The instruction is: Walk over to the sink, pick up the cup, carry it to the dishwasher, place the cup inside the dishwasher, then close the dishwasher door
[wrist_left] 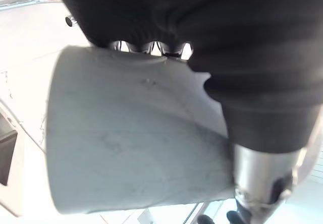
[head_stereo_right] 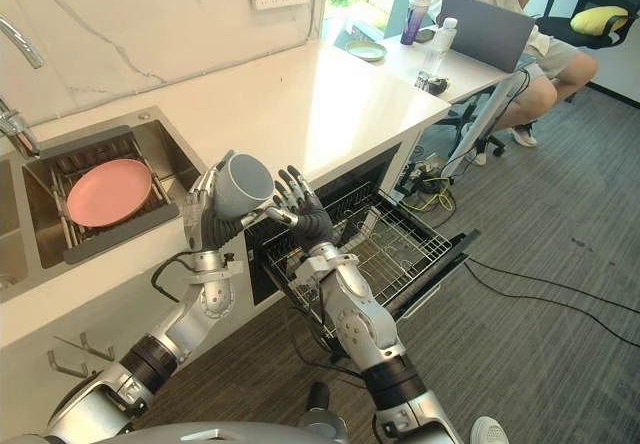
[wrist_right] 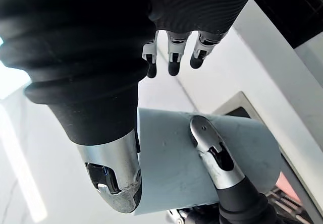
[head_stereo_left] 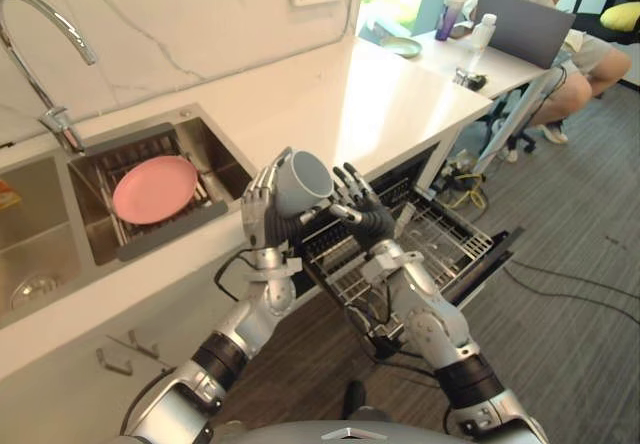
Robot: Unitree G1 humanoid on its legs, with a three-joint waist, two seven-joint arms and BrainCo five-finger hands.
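Grey cup [head_stereo_left: 303,183] within the left hand [head_stereo_left: 259,216]

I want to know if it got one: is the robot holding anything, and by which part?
The left hand holds the grey cup, curled round its side wall. The right hand is open beside it.

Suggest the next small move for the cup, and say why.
Probably pass the cup from the left hand to the right hand: the left hand grips it above the counter edge, and the right hand is open beside it.
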